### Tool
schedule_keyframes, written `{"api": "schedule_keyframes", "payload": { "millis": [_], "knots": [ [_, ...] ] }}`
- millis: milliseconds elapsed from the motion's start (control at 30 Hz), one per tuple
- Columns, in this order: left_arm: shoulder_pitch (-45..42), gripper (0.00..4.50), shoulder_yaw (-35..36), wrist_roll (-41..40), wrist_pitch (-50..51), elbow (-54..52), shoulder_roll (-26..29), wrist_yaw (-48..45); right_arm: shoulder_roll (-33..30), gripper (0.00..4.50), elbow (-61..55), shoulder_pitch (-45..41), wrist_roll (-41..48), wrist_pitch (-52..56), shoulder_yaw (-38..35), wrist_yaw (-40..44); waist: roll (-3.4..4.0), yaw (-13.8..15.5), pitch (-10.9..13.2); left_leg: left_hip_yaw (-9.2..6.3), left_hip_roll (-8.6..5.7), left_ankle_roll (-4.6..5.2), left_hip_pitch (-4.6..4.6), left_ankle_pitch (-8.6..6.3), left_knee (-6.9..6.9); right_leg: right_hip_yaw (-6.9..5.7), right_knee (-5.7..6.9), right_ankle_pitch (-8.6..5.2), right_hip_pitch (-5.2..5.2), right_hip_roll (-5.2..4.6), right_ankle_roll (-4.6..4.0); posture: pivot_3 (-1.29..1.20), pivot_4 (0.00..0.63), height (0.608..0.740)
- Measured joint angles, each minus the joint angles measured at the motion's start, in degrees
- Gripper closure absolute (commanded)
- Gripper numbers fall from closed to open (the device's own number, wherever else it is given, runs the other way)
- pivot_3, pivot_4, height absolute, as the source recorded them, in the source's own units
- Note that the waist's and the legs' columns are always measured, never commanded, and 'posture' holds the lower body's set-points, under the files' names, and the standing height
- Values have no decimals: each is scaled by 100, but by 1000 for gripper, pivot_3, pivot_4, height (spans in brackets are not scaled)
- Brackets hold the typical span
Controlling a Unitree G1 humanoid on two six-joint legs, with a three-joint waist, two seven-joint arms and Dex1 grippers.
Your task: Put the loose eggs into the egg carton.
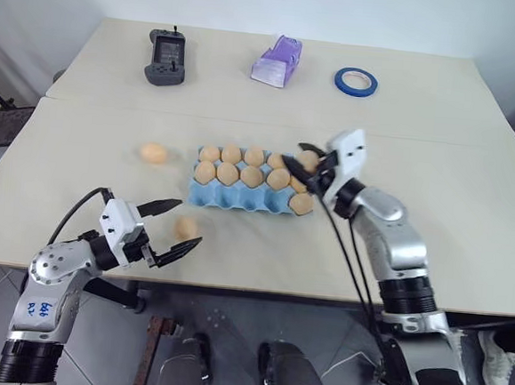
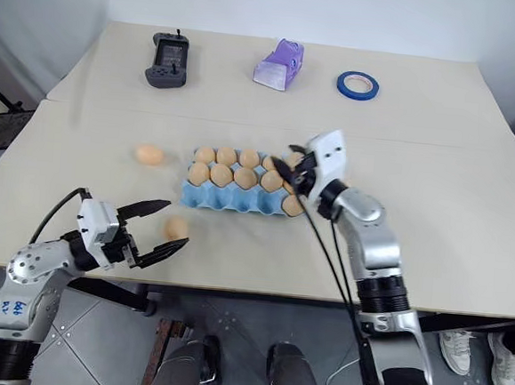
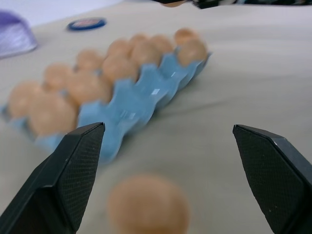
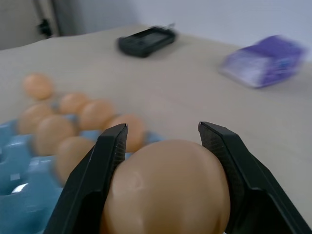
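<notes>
The light blue egg carton (image 1: 239,200) lies mid-table, its two back rows filled with tan eggs and one egg at the right end of the front row. My right gripper (image 1: 298,165) hovers over the carton's right end, shut on an egg (image 4: 165,190). One loose egg (image 1: 153,153) rests on the table left of the carton. Another loose egg (image 1: 186,228) lies in front of the carton's left end, between the spread fingers of my open left gripper (image 1: 190,223), which do not touch it.
At the back of the table sit a black handheld controller (image 1: 167,58), a lilac folded packet (image 1: 278,60) and a blue tape roll (image 1: 355,82). The table's front edge (image 1: 259,291) runs just behind my left gripper.
</notes>
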Motion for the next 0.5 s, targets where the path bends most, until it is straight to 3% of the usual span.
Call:
{"api": "schedule_keyframes", "payload": {
  "millis": [167,200,367,500],
  "knots": [
    [63,0,59,10,0,-19,9,139,93,2449,80,165,-269,-170,344,116,0,10,0,1,-7,2,-3,-2,-10,-2,-12,0,0,-8,-2,0,150,740],
    [65,0,59,11,0,-33,9,176,91,1764,103,186,-321,-205,344,132,0,5,0,1,-6,2,-3,-2,-12,-3,-12,0,0,-8,-2,0,150,740],
    [77,0,59,11,0,-60,8,255,97,134,71,248,-335,-286,340,241,0,-18,0,0,-4,1,-1,-2,-20,-3,-12,-4,-4,-3,-9,0,150,740],
    [76,0,58,11,0,-77,8,307,124,24,13,320,-282,-295,334,366,0,-9,0,1,-4,0,-1,-2,-19,-3,-12,-5,-4,-2,-9,0,150,740]
  ]
}}
